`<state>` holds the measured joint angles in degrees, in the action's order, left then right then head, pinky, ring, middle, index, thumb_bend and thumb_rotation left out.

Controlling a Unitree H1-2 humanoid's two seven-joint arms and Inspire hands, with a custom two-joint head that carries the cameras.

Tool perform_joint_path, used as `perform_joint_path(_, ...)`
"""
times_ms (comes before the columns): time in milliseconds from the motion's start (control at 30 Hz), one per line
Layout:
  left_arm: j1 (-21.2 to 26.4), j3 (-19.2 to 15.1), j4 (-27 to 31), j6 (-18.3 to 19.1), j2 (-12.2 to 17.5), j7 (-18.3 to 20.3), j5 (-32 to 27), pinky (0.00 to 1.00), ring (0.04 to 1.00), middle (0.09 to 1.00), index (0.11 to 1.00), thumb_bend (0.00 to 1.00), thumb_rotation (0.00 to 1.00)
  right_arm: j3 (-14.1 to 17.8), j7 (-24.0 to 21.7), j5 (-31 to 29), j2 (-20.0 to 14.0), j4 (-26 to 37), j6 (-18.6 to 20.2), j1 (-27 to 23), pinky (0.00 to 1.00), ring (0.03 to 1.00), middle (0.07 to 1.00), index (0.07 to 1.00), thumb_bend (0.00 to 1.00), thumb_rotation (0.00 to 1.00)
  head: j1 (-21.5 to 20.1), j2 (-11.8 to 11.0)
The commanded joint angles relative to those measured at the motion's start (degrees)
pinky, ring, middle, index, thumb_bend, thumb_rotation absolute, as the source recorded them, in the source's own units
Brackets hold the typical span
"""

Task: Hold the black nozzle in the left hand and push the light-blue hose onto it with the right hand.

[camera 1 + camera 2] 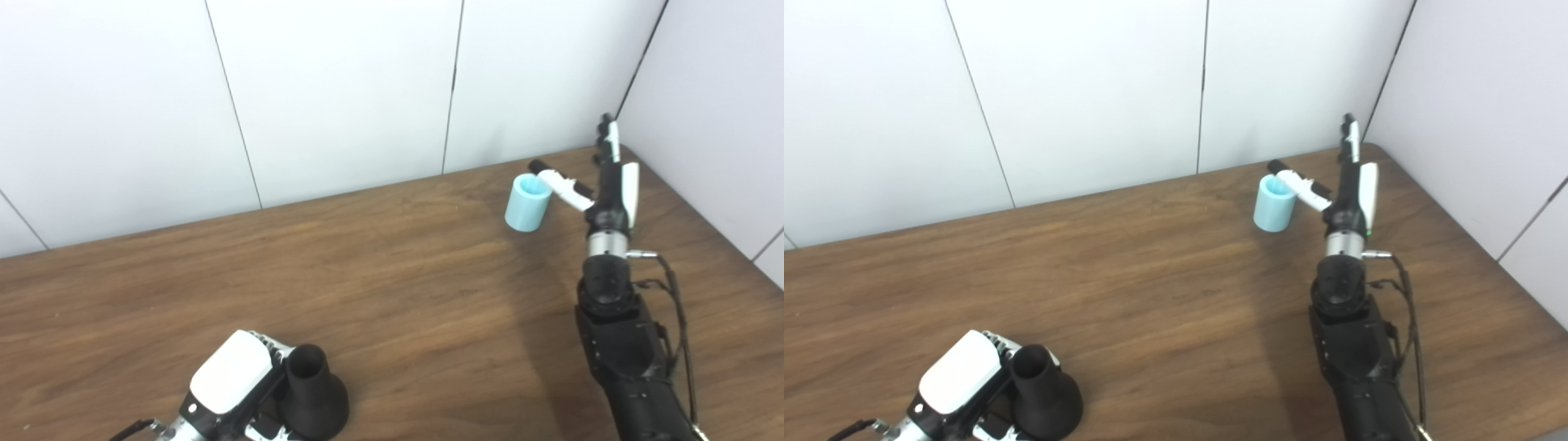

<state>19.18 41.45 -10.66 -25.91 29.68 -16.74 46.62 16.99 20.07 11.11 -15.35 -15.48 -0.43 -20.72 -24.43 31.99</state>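
Note:
The black nozzle (313,392), a flared cone with its open neck upward, stands on the wooden table (392,275) at the near left. My left hand (236,383) is wrapped against its left side, fingers curled round it. The light-blue hose piece (527,202), a short upright cylinder, stands at the far right. My right hand (603,184) is open just right of it, fingers pointing up and away, thumb reaching over the hose's rim.
White wall panels close off the back and the right side of the table. The table's far right corner lies just behind my right hand. My black right forearm (625,355) stretches up from the bottom edge.

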Motion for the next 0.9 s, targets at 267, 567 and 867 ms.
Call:
perform_joint_path(267, -3.70, 1.58, -4.23, -0.98, 1.28, 0.74, -0.14, 0.09, 0.147, 0.222, 0.484, 0.52, 0.04, -1.68, -4.55, -4.95, -0.94, -2.44, -0.50, -1.98, 0.90, 0.948, 0.963, 0.951, 1.00, 0.37, 0.12, -0.03)
perform_joint_path(567, -4.02, 1.15, -3.75, -0.98, 1.30, 1.77, -0.46, 0.10, 0.155, 0.231, 0.484, 0.52, 0.04, -3.32, -6.18, -5.76, -0.04, -1.30, 0.15, 0.01, 0.87, 0.927, 0.940, 0.936, 1.00, 0.34, 0.44, 0.25)
perform_joint_path(867, -4.59, 0.94, -2.47, -0.98, 1.75, 1.68, -0.43, 0.10, 0.155, 0.230, 0.484, 0.52, 0.04, -2.58, -5.69, -7.44, 1.02, -2.10, 0.20, 0.38, 0.85, 0.902, 0.906, 0.900, 0.98, 0.24, 0.43, 0.61)
